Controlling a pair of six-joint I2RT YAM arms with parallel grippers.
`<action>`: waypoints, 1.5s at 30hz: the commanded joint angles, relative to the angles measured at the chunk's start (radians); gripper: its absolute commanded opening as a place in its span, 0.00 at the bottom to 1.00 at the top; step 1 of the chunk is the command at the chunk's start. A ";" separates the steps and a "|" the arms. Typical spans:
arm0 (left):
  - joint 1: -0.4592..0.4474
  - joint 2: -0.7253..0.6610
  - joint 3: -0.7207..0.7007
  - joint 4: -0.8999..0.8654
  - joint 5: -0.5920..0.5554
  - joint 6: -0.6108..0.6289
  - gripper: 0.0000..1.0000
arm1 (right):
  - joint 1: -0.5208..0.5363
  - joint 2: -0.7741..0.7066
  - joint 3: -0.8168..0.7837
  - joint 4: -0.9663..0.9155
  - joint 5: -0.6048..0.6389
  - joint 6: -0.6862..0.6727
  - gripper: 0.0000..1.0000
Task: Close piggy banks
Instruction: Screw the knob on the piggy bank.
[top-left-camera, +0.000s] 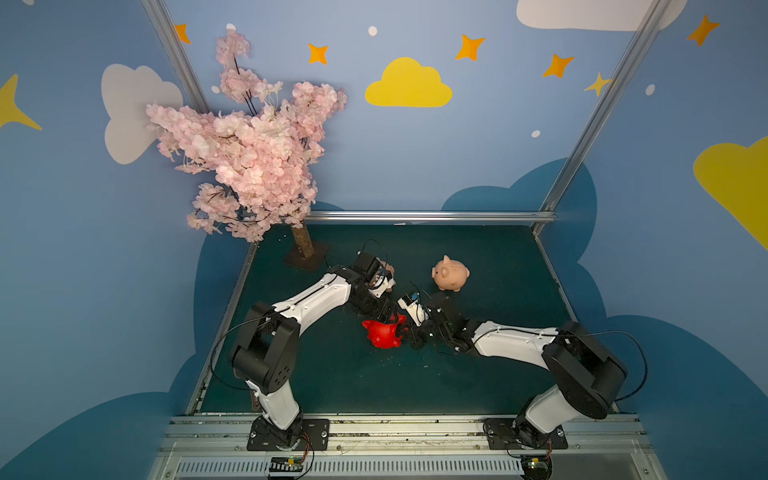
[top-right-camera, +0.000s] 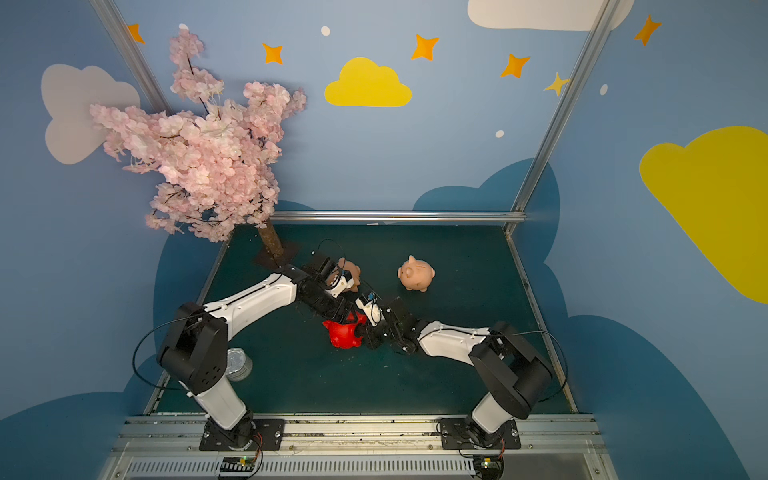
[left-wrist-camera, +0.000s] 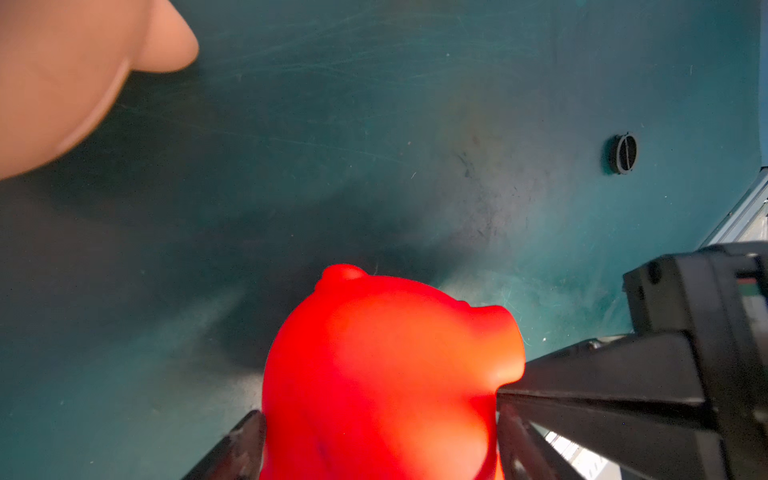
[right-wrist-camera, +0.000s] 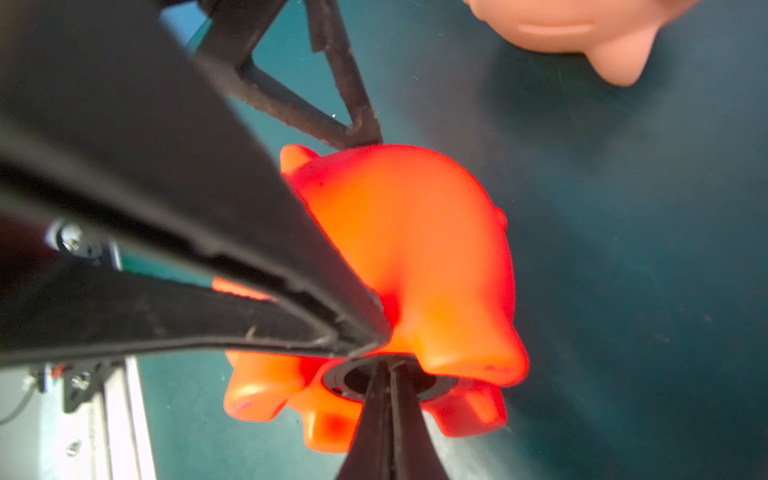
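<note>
The left end effector (left-wrist-camera: 380, 436) is clenched on the red piggy bank (left-wrist-camera: 386, 365), with one finger pressed to its back and the other to its belly side, so the pig's legs and belly face the right arm. The right end effector (right-wrist-camera: 385, 368) is fully closed. Its joined tips sit at the pig's belly hole, against what looks like a dark plug (right-wrist-camera: 345, 380) in the opening. Whether the tips pinch any part of that plug cannot be told. In both top views the two end effectors meet over the middle of the bench (top-left-camera: 478, 374), the red pig between them. The frames do not settle whether it rests on the surface or hangs just above it. A loose plug (left-wrist-camera: 623, 153), round and dark with a bar across its face, lies on the bench apart from the red pig. One peach piggy bank (top-right-camera: 352, 272) sits just behind the left wrist, partly hidden by it. The other peach piggy bank (top-left-camera: 451, 274) stands upright farther back toward the right side, well apart from both arms. A pink blossom tree (top-left-camera: 249, 158) stands in the back left corner.
</note>
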 joint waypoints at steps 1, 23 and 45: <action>-0.016 0.028 -0.044 -0.067 0.000 0.001 0.83 | -0.014 0.020 0.015 -0.069 0.014 0.117 0.00; -0.024 0.028 -0.060 -0.055 0.000 -0.004 0.83 | -0.065 0.063 0.010 -0.046 -0.134 0.456 0.00; -0.029 0.034 -0.049 -0.064 -0.005 -0.004 0.83 | -0.100 0.086 0.031 -0.087 -0.202 0.610 0.00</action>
